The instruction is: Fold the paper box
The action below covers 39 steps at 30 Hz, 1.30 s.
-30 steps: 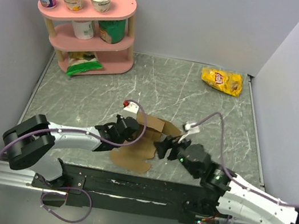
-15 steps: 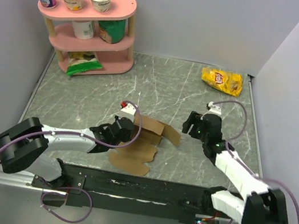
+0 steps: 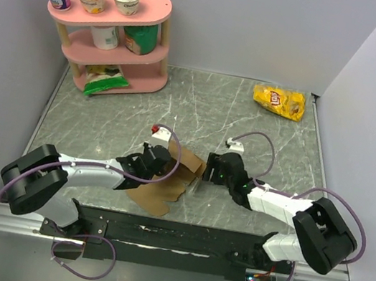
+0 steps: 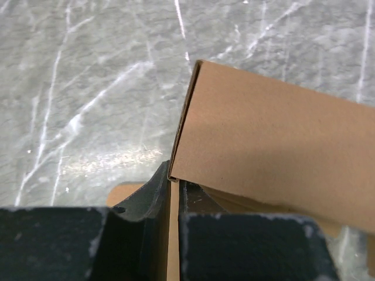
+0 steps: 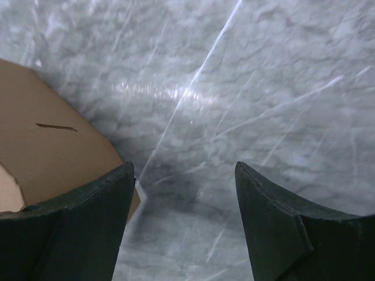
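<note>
Two grippers meet: the left gripper (image 4: 174,186) pinches a raised panel of the paper box (image 4: 275,152), the right gripper (image 5: 184,196) stands wide beside its flap, near the desk's (image 3: 262,132) middle. Hold the pinch firm; press the flap along its crease.

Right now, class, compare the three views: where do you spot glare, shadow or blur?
Top external: evenly lit and sharp, with soft shadows on the table. Left wrist: a shadow falls across the paper box, a glare streak lies beside it, and the left hand is dark. Right wrist: glare on the table, the right hand near-black and soft.
</note>
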### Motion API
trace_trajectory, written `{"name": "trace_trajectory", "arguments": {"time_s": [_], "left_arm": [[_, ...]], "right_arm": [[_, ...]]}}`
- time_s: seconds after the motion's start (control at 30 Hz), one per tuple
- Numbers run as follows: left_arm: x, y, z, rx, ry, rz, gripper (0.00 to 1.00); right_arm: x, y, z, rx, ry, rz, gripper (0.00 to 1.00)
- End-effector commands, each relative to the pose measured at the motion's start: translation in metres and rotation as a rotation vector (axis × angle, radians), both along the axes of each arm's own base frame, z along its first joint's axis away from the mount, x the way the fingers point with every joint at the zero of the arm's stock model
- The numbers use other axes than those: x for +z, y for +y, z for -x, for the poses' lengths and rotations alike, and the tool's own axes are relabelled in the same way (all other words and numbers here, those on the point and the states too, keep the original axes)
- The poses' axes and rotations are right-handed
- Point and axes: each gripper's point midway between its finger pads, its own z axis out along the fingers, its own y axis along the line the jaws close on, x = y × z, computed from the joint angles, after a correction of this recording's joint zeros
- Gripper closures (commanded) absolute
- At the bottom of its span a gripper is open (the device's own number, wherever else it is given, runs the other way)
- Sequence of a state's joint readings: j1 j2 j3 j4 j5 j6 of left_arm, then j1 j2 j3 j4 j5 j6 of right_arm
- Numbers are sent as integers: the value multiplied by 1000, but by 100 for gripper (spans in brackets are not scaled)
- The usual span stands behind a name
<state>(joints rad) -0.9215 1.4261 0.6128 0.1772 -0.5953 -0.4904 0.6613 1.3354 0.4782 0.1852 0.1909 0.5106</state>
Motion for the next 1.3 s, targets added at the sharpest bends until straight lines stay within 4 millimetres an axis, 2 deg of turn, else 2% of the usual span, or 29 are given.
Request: {"name": "trace_trajectory", "arguments": {"time_s": [0.0,0.17,0.2,0.37,0.47,0.53,0.57,0.63,0.67,0.7,0.73,0.77,0.8,0.83,0.87,1.0,1.1,1.13,1.17,1.2,1.23,1.27], "left_arm": [[-1,-24,6,-55,43,53,99],[1,-36,8,-70,36,39,99],[0,-38,8,-70,36,33,99],[-9,-42,13,-73,57,31,99],[-11,-36,14,-65,57,30,99],[-8,-34,15,-71,48,29,99],[-9,-31,17,-77,50,23,99],[-10,-24,19,-85,44,13,99],[-11,-22,20,-89,46,8,99],[-12,-20,21,-96,49,3,99],[-13,-17,23,-100,52,-4,99],[-13,-17,24,-108,53,-8,99],[-13,-18,26,-120,57,-2,99],[-13,-17,28,-125,57,3,99],[-12,-17,28,-128,55,6,99],[-11,-20,28,-122,57,1,99],[-11,-23,25,-97,56,-17,99],[-10,-25,24,-92,51,-23,99],[-10,-25,24,-86,51,-28,99],[-10,-26,24,-79,54,-30,99],[-10,-28,24,-76,54,-33,99],[-10,-28,23,-67,51,-36,99]], "right_arm": [[27,39,-16,-9,-69,-80,23],[21,65,-9,31,-49,-54,23],[26,70,-12,31,-57,-58,23],[33,79,-11,37,-60,-59,22],[32,69,-9,22,-57,-37,17],[29,57,-4,34,-71,8,8],[38,55,-2,54,-91,-3,6],[33,32,1,46,-84,47,4],[43,24,2,37,-105,36,3],[36,6,7,9,-73,70,4],[41,-1,8,-6,-85,67,4],[59,-8,12,-17,-121,42,4],[62,-16,19,-17,-113,54,5],[73,-17,22,-21,-129,29,6],[96,-20,25,-34,-171,-23,6],[153,-16,37,-77,-217,-209,10],[176,1,42,-51,-208,-333,11],[182,13,45,-1,-187,-374,11],[177,21,45,16,-152,-367,11],[187,28,44,26,-141,-392,10],[185,32,43,26,-118,-393,9],[172,37,41,25,-69,-366,9]]}}
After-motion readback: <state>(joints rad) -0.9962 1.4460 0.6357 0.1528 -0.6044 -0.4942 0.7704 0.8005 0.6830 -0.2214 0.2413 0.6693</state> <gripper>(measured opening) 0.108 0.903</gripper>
